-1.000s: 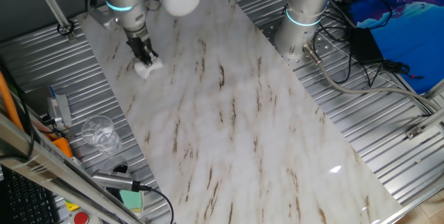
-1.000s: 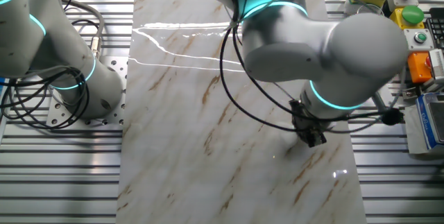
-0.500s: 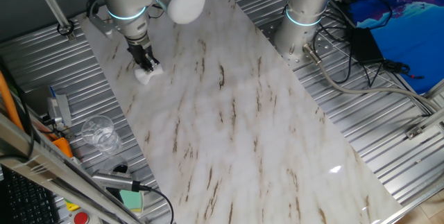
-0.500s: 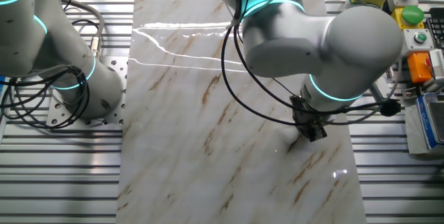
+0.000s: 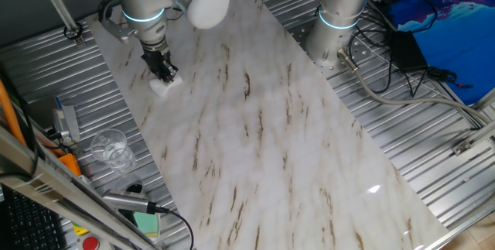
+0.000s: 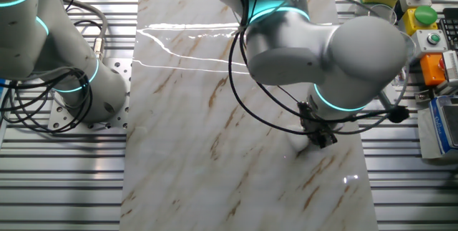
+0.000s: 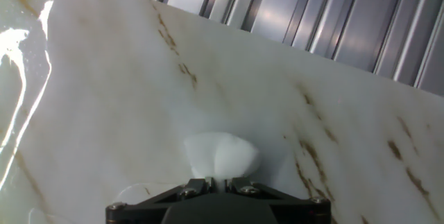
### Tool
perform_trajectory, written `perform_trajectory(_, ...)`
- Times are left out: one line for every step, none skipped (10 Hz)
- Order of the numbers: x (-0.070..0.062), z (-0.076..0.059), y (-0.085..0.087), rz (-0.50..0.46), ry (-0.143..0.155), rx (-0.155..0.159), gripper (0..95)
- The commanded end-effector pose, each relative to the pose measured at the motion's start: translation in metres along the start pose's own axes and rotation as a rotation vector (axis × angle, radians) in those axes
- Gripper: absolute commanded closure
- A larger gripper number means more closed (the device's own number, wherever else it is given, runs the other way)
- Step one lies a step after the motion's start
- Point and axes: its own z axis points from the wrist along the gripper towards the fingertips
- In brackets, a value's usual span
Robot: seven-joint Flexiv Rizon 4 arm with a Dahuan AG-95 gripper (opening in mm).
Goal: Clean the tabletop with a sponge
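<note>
Hand (image 5: pixel 164 74) pinching the sponge (image 5: pixel 164 86), fingers close together, pressing it down on the tabletop (image 5: pixel 263 118). Hand view: sponge (image 7: pixel 220 156) sticks out past the fingertips, flat on the marble. It sits near one end corner of the slab, close to the side edge by the ribbed metal bench (image 5: pixel 46 64). Long bare marble stretches toward the opposite end. Glass (image 5: pixel 110 148) stands off the slab.

Bright, even overhead light. Glare streaks across glossy tabletop (image 6: pixel 187 52) in other fixed view; strong white glare at left edge in hand view. Small highlight near tabletop's lower end in one fixed view. Soft shadows. Sponge (image 7: pixel 220 156) slightly soft-focused.
</note>
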Motion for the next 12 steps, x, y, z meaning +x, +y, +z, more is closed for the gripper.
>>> perform_trajectory(-0.004,-0.001,-0.001,-0.011,0.003,-0.002,19.0)
perform_trajectory(-0.006,-0.002,0.0,-0.019,0.005,0.0,19.0)
perform_trajectory(-0.007,-0.003,0.0,-0.03,0.006,-0.001,19.0)
perform_trajectory(-0.008,-0.003,0.0,-0.035,0.005,-0.003,0.0)
perform_trajectory(-0.009,-0.004,0.0,-0.044,0.006,-0.003,0.0)
perform_trajectory(-0.009,-0.005,0.0,-0.044,0.006,-0.003,0.0)
perform_trajectory(-0.009,-0.012,-0.001,-0.052,0.014,-0.004,0.0)
perform_trajectory(-0.008,-0.015,-0.001,-0.065,0.018,0.002,19.0)
perform_trajectory(-0.008,-0.016,-0.002,-0.072,0.02,0.007,19.0)
perform_trajectory(-0.008,-0.017,-0.002,-0.067,0.021,0.009,19.0)
perform_trajectory(-0.008,-0.019,-0.001,-0.064,0.021,0.012,19.0)
perform_trajectory(-0.008,-0.021,-0.001,-0.072,0.026,0.019,19.0)
